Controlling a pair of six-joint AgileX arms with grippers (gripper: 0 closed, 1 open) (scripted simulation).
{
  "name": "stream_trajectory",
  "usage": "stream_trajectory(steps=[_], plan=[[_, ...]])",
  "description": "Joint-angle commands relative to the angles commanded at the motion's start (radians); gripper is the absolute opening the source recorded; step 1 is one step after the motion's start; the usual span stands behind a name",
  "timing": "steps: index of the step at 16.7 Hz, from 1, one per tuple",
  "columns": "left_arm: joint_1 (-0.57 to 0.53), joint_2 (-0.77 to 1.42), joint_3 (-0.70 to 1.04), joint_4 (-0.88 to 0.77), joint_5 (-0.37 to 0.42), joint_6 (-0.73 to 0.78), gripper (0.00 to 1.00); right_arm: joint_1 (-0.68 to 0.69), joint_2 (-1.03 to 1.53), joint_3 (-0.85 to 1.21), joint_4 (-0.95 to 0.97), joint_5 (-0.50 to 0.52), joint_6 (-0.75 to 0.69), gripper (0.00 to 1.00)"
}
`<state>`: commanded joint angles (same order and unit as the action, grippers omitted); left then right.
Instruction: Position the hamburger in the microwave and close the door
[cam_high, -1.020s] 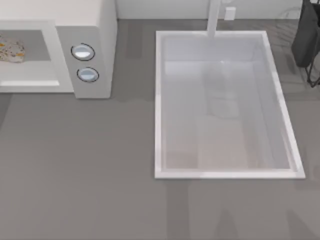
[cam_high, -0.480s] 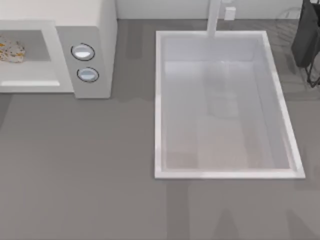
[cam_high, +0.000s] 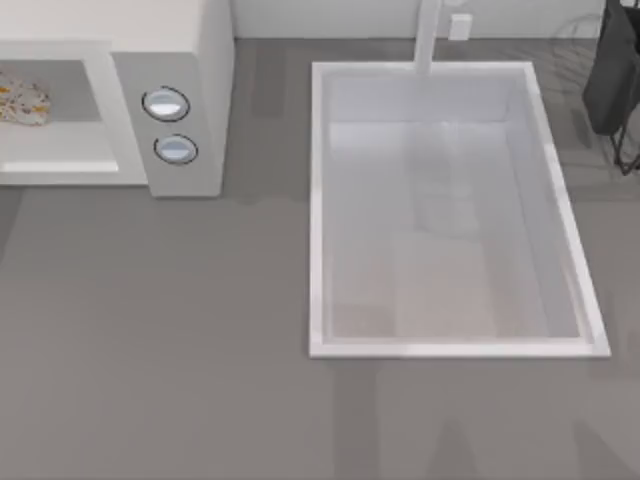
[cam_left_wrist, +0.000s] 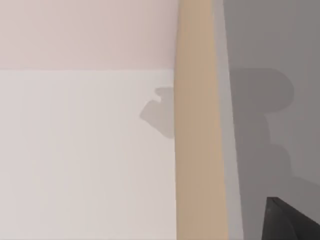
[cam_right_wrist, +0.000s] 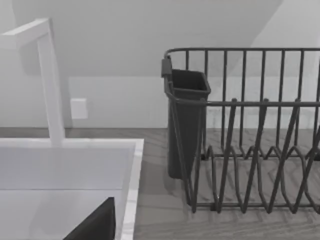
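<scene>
A kitchen: sink (cam_high: 318, 210), faucet (cam_right_wrist: 49, 80), microwave (cam_high: 190, 40), dish rack (cam_right_wrist: 250, 150).

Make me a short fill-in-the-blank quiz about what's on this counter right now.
1. The hamburger lies inside the ___.
2. The microwave's side panel carries ___ round knobs.
3. The white sink basin sits to the microwave's ___ in the top view.
4. The dark dish rack stands beside the ___.

Missing words: microwave; two; right; sink

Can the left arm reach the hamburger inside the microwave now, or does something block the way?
Probably yes: the hamburger lies in the open cavity of the microwave, with no door across its front in the top view.
</scene>
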<state>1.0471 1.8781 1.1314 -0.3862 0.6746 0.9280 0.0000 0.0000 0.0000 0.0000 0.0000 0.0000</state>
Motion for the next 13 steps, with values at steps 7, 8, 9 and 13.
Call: stream_trajectory(steps=[7,8,9,13], plan=[[-0.105,-0.191,-0.259,0.106,-0.05,-0.108,0.0,0.0,0.0,0.0,0.0,0.0,0.0,1.0],[-0.119,-0.228,-0.304,0.122,-0.058,-0.128,0.0,0.0,0.0,0.0,0.0,0.0,0.0,1.0],[-0.135,-0.262,-0.339,0.142,-0.065,-0.15,0.0,0.0,0.0,0.0,0.0,0.0,0.0,1.0],[-0.169,-0.309,-0.383,0.186,-0.083,-0.187,0.0,0.0,0.0,0.0,0.0,0.0,0.0,1.0]])
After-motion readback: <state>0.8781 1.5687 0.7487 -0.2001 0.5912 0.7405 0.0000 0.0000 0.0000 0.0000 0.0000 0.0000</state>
